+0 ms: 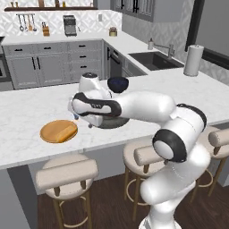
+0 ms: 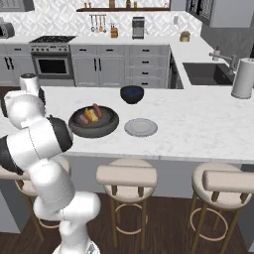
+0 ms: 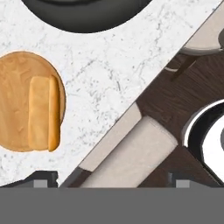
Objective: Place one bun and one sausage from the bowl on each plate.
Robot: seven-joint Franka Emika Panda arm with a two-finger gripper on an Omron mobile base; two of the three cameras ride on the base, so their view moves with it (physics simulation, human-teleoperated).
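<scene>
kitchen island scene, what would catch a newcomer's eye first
The white arm reaching across the marble island draws the eye first. Beyond it, in the right base view, the wide dark bowl holds a bun and sausages, with an empty grey plate beside it. In the hand view, the wooden plate already carries a bun.

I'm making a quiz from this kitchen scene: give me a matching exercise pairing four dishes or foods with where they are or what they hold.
Things:
1. wooden plate
2. grey plate
3. black bowl
4. blue bowl

States:
A. farthest back on the counter
B. nothing on it
C. carries one bun
D. holds a bun and sausages

Pairs: 1-C, 2-B, 3-D, 4-A
</scene>
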